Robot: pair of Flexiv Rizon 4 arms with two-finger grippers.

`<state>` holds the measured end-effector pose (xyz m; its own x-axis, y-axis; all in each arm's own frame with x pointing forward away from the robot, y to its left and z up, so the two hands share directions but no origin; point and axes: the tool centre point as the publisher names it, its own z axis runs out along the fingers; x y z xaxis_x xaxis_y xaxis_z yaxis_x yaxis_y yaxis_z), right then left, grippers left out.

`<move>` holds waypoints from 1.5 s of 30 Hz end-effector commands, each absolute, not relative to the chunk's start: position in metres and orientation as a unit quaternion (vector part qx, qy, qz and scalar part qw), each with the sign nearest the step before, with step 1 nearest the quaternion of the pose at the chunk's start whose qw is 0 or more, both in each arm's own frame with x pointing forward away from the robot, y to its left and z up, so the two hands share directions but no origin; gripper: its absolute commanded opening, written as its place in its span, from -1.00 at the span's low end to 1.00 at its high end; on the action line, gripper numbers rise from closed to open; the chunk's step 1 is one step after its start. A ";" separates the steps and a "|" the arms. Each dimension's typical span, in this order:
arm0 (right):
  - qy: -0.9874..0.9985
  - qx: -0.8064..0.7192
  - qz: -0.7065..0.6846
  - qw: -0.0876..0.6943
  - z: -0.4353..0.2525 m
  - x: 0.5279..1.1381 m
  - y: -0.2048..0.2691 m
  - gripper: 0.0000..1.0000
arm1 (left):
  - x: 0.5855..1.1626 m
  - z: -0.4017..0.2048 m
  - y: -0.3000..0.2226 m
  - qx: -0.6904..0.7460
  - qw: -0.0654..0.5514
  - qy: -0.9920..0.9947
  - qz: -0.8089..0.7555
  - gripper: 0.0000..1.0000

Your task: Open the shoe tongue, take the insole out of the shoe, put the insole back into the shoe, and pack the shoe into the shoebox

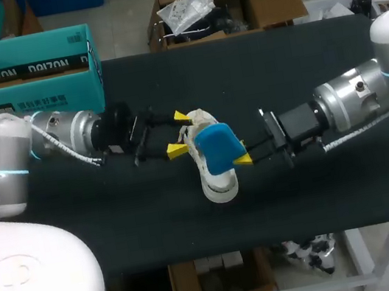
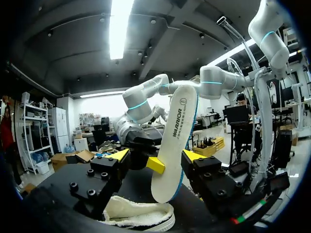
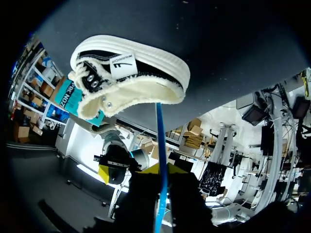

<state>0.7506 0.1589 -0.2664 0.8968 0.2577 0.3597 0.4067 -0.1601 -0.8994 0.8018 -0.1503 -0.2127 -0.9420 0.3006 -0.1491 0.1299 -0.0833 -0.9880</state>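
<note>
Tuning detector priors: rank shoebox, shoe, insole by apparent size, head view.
1. shoebox
2. shoe and insole look alike: the insole hides part of the shoe and may be nearer the camera, so unranked.

Shoe (image 1: 220,186) lies on the table (image 1: 337,196), near its middle. Bearings are taken from the shoe (head view, 12 o'clock being the far edge). Left gripper (image 1: 179,133) is at 10 o'clock, just beside it. Right gripper (image 1: 240,157) is at 2 o'clock, holding the insole (image 1: 217,149). Insole stands on end above the shoe, between the two grippers. Shoebox (image 1: 28,87) is at 10 o'clock, well apart, at the table's far-left corner.
</note>
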 end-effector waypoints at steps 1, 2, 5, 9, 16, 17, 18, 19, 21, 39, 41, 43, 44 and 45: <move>-0.212 -0.760 -0.051 0.612 -0.263 0.745 0.154 -1.00 | 0.807 -0.199 -0.144 -0.175 0.081 -0.718 0.669 1.00; -0.212 -0.760 -0.051 0.612 -0.263 0.745 0.154 -1.00 | 0.807 -0.199 -0.144 -0.175 0.081 -0.718 0.669 1.00; -0.212 -0.760 -0.051 0.612 -0.263 0.745 0.154 -1.00 | 0.807 -0.199 -0.144 -0.175 0.081 -0.718 0.669 1.00; -0.212 -0.760 -0.051 0.612 -0.263 0.745 0.154 -1.00 | 0.807 -0.199 -0.144 -0.175 0.081 -0.718 0.669 1.00; -0.221 -0.751 -0.050 0.621 -0.262 0.748 0.154 -1.00 | 0.820 -0.203 -0.150 -0.229 0.107 -0.715 0.653 1.00; -0.224 -0.750 -0.053 0.620 -0.261 0.749 0.154 -1.00 | 0.827 -0.206 -0.152 -0.248 0.121 -0.714 0.644 1.00; -0.225 -0.751 -0.050 0.618 -0.259 0.748 0.155 -1.00 | 0.833 -0.207 -0.150 -0.262 0.137 -0.708 0.642 1.00; -0.231 -0.748 -0.048 0.620 -0.258 0.747 0.157 -1.00 | 0.839 -0.208 -0.149 -0.272 0.138 -0.709 0.635 1.00; -0.239 -0.745 -0.046 0.621 -0.255 0.740 0.158 -1.00 | 0.848 -0.207 -0.144 -0.307 0.151 -0.698 0.629 1.00; -0.297 -0.740 0.016 0.604 -0.248 0.698 0.164 -1.00 | 0.869 -0.220 -0.145 -0.434 0.245 -0.683 0.535 1.00; -0.296 -0.741 0.022 0.602 -0.248 0.696 0.162 -1.00 | 0.868 -0.222 -0.143 -0.437 0.247 -0.680 0.534 1.00; -0.298 -0.740 0.023 0.602 -0.247 0.694 0.159 -1.00 | 0.866 -0.223 -0.140 -0.441 0.249 -0.677 0.535 1.00; -0.300 -0.739 0.026 0.602 -0.247 0.692 0.158 -1.00 | 0.864 -0.224 -0.140 -0.446 0.250 -0.676 0.530 1.00; -0.302 -0.738 0.025 0.604 -0.246 0.691 0.156 -1.00 | 0.864 -0.224 -0.139 -0.446 0.249 -0.676 0.531 1.00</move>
<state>0.6925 0.1617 -0.2481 0.8167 0.4766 0.3253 0.4146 -0.0925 -0.9053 0.8581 -0.1400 -0.2211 -0.5832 0.7930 -0.1761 0.3481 0.0482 -0.9362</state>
